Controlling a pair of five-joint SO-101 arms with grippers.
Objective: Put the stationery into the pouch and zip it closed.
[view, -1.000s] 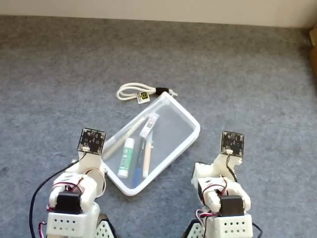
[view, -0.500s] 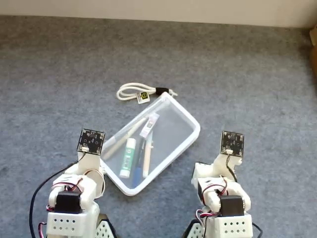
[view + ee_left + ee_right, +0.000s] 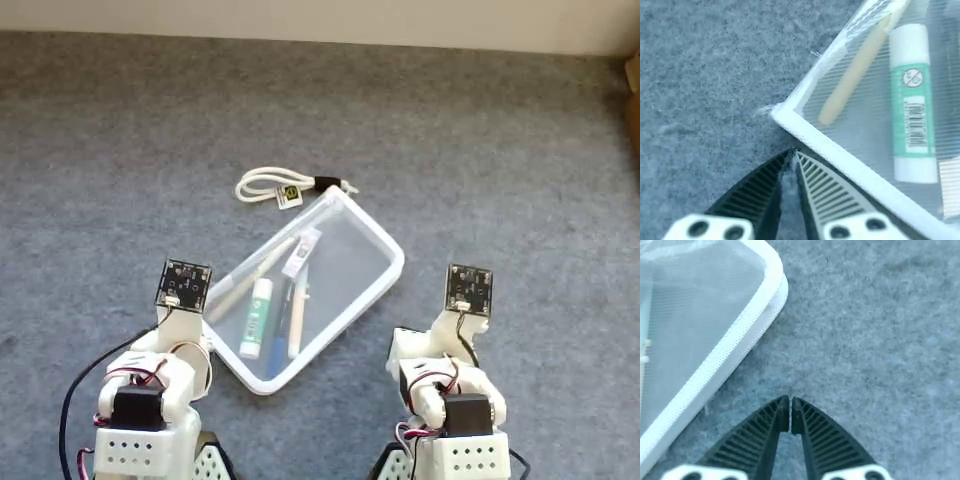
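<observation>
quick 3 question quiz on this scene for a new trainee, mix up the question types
1. True or false: the glue stick lies inside the pouch.
2. Pick one. The left gripper is: A) open above the glue stick; B) shut, beside a corner of the pouch; C) shut on the glue stick.
3. Short answer: what does the right gripper hold?

Key: 1 true. 2 B. 3 nothing; it is shut and empty, beside the pouch's edge.
</observation>
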